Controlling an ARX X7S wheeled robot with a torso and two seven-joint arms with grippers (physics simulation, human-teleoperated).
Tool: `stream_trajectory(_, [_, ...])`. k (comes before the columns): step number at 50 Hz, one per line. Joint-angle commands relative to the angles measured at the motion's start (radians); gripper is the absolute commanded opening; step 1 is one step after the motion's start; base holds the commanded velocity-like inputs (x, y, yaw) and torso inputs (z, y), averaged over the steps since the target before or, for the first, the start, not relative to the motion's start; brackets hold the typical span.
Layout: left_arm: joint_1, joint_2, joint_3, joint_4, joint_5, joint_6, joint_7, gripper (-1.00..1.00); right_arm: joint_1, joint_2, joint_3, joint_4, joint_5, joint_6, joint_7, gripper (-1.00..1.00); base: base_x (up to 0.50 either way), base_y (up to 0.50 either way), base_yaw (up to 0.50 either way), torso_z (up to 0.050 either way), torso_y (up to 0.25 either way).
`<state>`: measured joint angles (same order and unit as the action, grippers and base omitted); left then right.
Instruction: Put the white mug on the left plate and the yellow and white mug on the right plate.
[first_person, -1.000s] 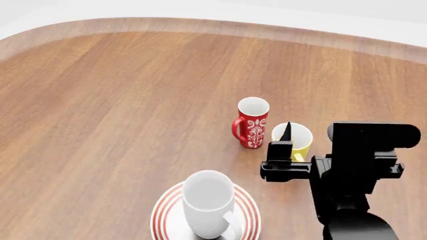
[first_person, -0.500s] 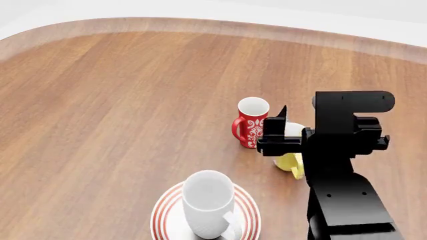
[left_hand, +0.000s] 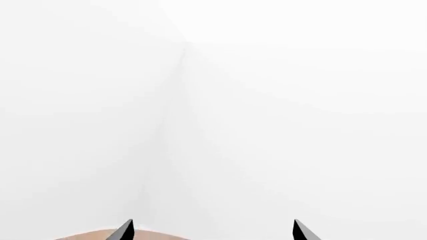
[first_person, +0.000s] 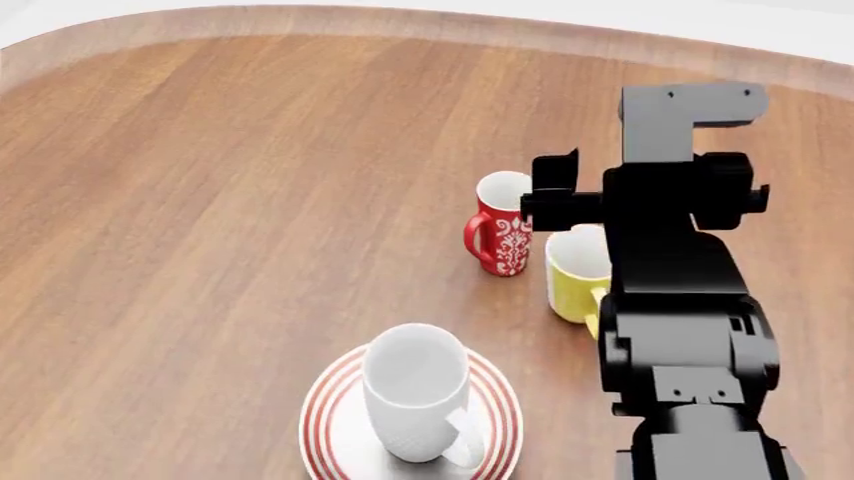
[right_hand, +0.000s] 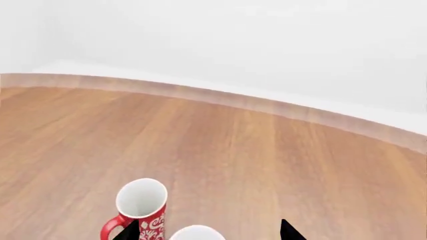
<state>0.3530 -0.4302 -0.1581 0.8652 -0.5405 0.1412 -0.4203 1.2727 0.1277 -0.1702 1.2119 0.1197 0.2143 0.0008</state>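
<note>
The white mug (first_person: 416, 392) stands upright on a red-ringed white plate (first_person: 320, 415) at the near middle of the table; this is the only plate in view. The yellow and white mug (first_person: 574, 275) stands on the bare wood, close beside a red patterned mug (first_person: 503, 235). My right gripper (first_person: 558, 190) is open and empty, raised on the near side of the yellow mug. In the right wrist view the open gripper (right_hand: 209, 232) frames the yellow mug's white rim (right_hand: 195, 234). My left gripper (left_hand: 212, 232) is open and empty, facing a white wall.
The red mug (right_hand: 141, 205) nearly touches the yellow mug on its left. The wooden table (first_person: 200, 200) has a curved far edge against a white wall. My right arm (first_person: 681, 330) covers the table's near right part.
My right gripper has moved away from me and up, from beside the yellow mug's near side to higher up on that same side. The yellow mug now shows more fully. The mugs have not moved.
</note>
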Motion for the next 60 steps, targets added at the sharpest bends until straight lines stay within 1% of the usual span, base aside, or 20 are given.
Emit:
stream_trajectory(1, [0.004,0.004,0.001,-0.001,0.008,0.01,-0.002,1.0,0.033,-0.015,0.06,0.097,-0.071,-0.008,-0.012,1.0,0.0,0.0,0.0,0.0,0.0])
stream_trajectory(5, [0.004,0.006,0.005,0.0,0.04,0.007,-0.006,1.0,0.033,-0.015,0.076,0.097,-0.085,-0.001,-0.011,1.0,0.0,0.0,0.0,0.0,-0.11])
stream_trajectory(16, [0.015,0.004,-0.001,-0.001,0.016,0.025,0.0,1.0,0.031,-0.02,0.095,0.097,-0.106,-0.001,-0.018,1.0,0.0,0.0,0.0,0.0,-0.25])
stream_trajectory(23, [0.008,0.007,-0.006,-0.007,0.007,0.027,-0.01,1.0,0.024,-0.022,0.102,0.097,-0.111,-0.003,-0.024,1.0,0.0,0.0,0.0,0.0,0.0])
stream_trajectory(26, [0.007,0.006,0.0,-0.004,0.032,0.024,-0.01,1.0,0.024,-0.023,0.103,0.097,-0.113,-0.003,-0.024,1.0,0.0,0.0,0.0,0.0,-0.046])
stream_trajectory(27, [0.003,0.006,0.006,-0.003,0.063,0.014,-0.014,1.0,0.024,-0.022,0.104,0.097,-0.113,-0.003,-0.024,1.0,0.0,0.0,0.0,0.0,-0.25])
stream_trajectory(32, [0.006,0.001,0.006,-0.005,0.033,0.022,-0.006,1.0,0.024,-0.021,0.107,0.097,-0.115,-0.004,-0.024,1.0,0.0,0.0,0.0,0.0,-0.25])
stream_trajectory(39, [0.0,-0.004,0.01,-0.008,0.029,0.016,-0.008,1.0,0.024,-0.023,0.11,0.097,-0.115,-0.006,-0.027,1.0,0.0,0.0,0.0,0.0,-0.007])
stream_trajectory(41, [-0.001,-0.001,0.009,-0.01,0.049,0.016,-0.011,1.0,0.021,-0.023,0.112,0.097,-0.114,-0.006,-0.026,1.0,0.0,0.0,0.0,0.0,0.0])
stream_trajectory(46, [-0.006,-0.004,0.028,-0.011,0.075,0.012,-0.003,1.0,0.02,-0.022,0.117,0.097,-0.113,-0.01,-0.027,1.0,0.0,0.0,0.0,0.0,-0.223])
stream_trajectory(54, [-0.012,-0.006,0.028,-0.023,0.055,0.015,-0.003,1.0,0.014,-0.023,0.12,0.097,-0.115,-0.035,-0.034,1.0,0.0,0.0,0.0,0.0,-0.25])
stream_trajectory(55, [-0.016,-0.004,0.027,-0.024,0.034,0.016,-0.005,1.0,0.013,-0.022,0.12,0.097,-0.116,-0.033,-0.03,1.0,0.0,0.0,0.0,0.0,0.0])
stream_trajectory(59, [-0.01,-0.006,0.02,-0.021,0.029,0.021,-0.006,1.0,0.013,-0.017,0.133,0.097,-0.11,-0.054,-0.02,1.0,0.0,0.0,0.0,0.0,0.0])
stream_trajectory(60, [-0.009,-0.006,0.019,-0.022,0.029,0.021,-0.008,1.0,0.014,-0.016,0.14,0.097,-0.106,-0.08,-0.016,1.0,0.0,0.0,0.0,0.0,0.0])
